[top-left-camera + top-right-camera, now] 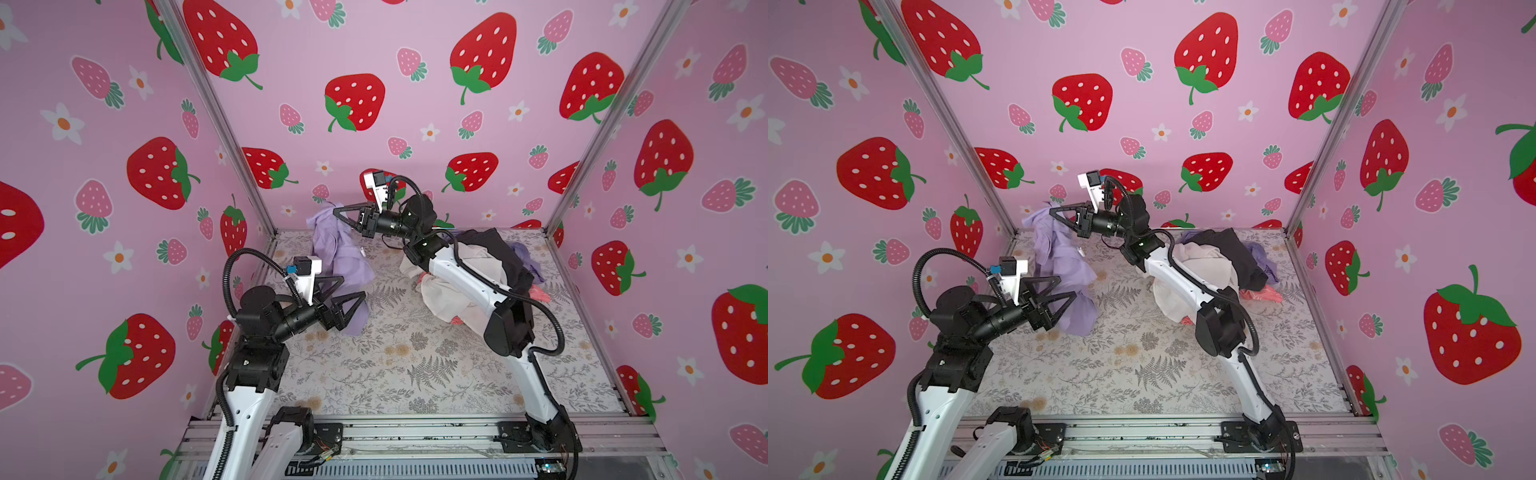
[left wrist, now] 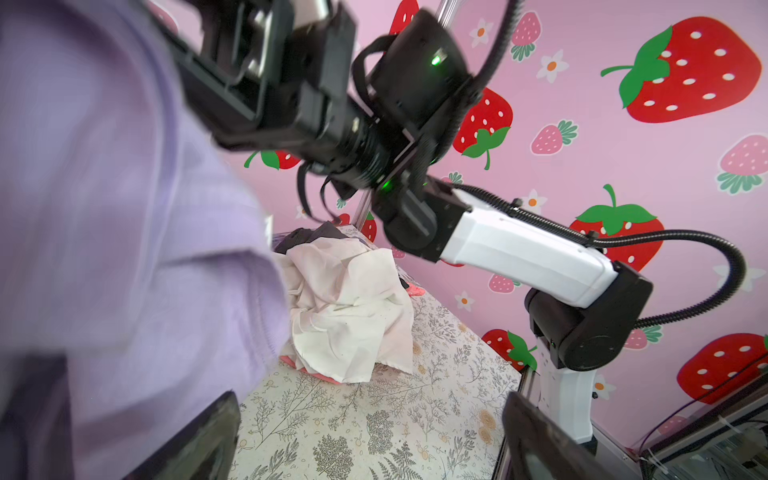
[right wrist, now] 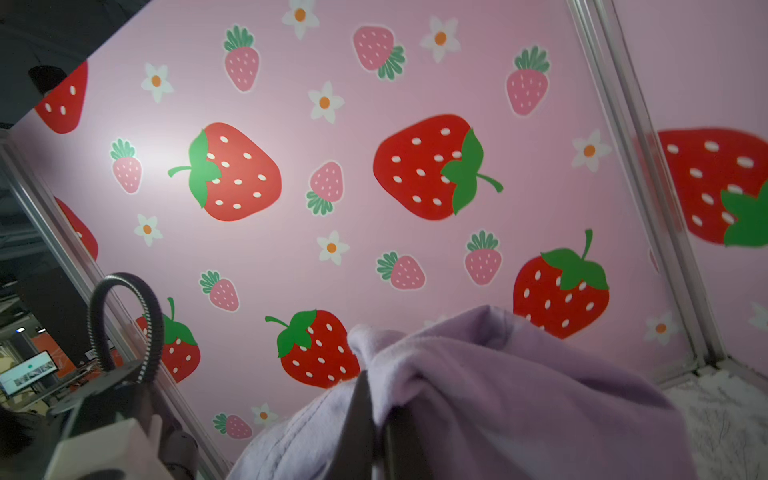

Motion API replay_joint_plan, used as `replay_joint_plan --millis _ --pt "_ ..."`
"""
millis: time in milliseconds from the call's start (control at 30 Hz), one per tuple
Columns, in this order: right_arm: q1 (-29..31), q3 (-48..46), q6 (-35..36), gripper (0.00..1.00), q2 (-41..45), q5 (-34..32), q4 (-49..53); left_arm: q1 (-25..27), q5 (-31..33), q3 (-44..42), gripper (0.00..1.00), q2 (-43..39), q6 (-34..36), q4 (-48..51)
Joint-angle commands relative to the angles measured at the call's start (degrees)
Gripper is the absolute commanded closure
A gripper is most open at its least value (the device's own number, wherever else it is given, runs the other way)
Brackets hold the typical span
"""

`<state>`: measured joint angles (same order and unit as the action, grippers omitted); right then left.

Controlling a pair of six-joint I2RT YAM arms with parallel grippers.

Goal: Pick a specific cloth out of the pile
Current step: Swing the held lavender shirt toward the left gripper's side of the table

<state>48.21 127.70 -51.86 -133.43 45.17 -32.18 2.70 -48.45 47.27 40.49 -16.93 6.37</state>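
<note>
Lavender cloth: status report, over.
Right tool shut on the cloth, held up apart from the pile. Left tool open at its lower end. Nothing in the way.

We see pink walls [image 1: 415, 50] on three sides, printed with big red strawberries, smaller pink ones and white flowers with orange centres. Silver metal posts [image 1: 218, 124] [image 1: 609, 124] run up the two back corners where the walls meet. The table top [image 1: 415, 365] wears a pale covering patterned with grey ferns, sprigs and tan blossoms. Along its near edge we find a grooved aluminium rail [image 1: 415, 432], and just in front of that a slotted grille [image 1: 415, 471]. In the right wrist view, beyond the wall's edge, a lit monitor [image 3: 29, 376] stands in a dim room.
</note>
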Motion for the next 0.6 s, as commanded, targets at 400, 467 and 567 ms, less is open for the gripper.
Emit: replay_joint_plan --millis 400,467,567 --pt "0.7 -23.4 -8.9 1.00 -0.6 4.4 -13.7 0.3 -1.2 -1.0 0.01 0.6 0.2 -1.5" --pt "0.8 -27.5 -6.6 1.00 0.6 4.1 -11.7 0.3 -1.2 -1.0 0.01 0.8 0.1 -1.5" --pt "1.1 -32.4 -2.4 1.00 2.0 3.1 -6.6 0.3 -1.5 -1.0 0.01 1.2 -0.1 -1.6"
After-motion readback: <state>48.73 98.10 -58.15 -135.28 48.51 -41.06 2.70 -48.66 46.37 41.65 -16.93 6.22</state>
